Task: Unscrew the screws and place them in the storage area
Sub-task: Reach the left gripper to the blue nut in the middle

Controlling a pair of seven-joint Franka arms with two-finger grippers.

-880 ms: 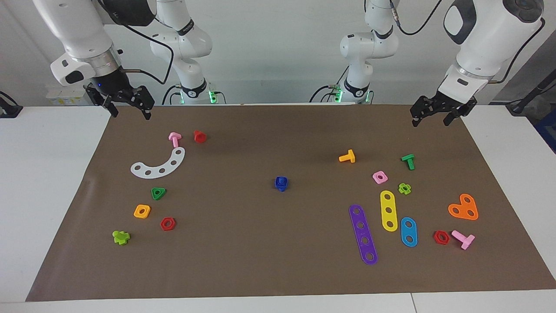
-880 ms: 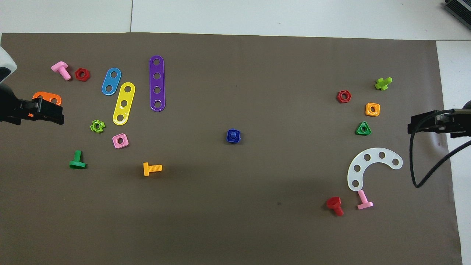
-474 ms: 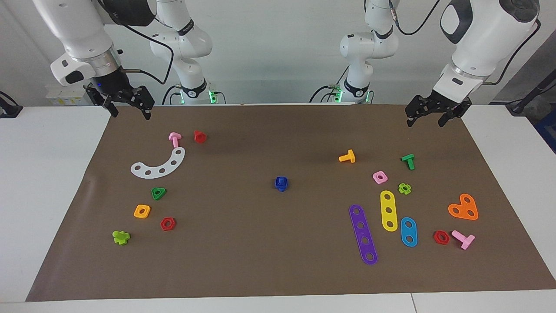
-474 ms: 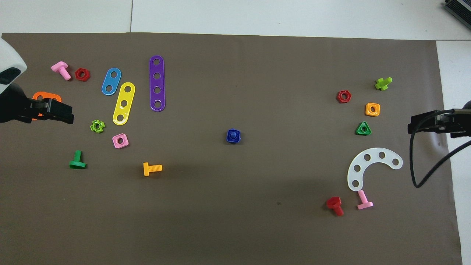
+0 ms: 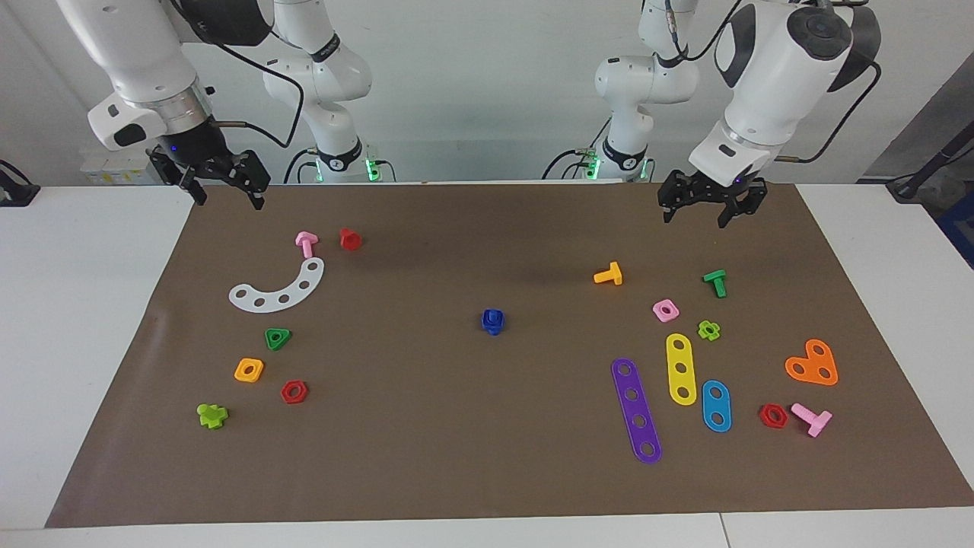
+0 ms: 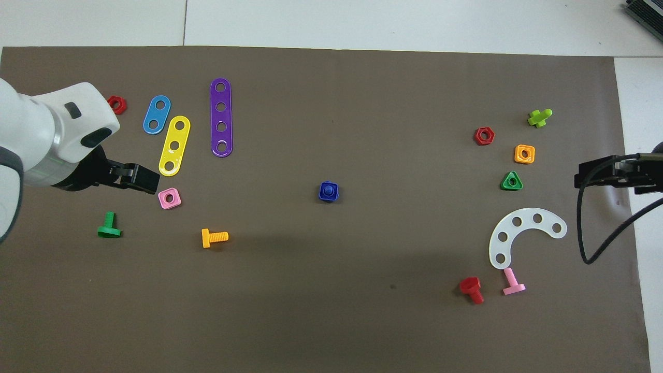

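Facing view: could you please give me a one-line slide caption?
Left tool up over the mat; right tool waits; blue bolt-and-nut untouched mid-mat.

2 glossy white arms with black joint bands, trailing black cables, black grippers; green-lit bases.

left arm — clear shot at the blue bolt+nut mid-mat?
Probably yes. The blue bolt and nut stands alone mid-mat, nothing beside it. The left gripper hangs open over the mat's robot-side edge, with the pink nut between them. The right gripper waits at its own end.
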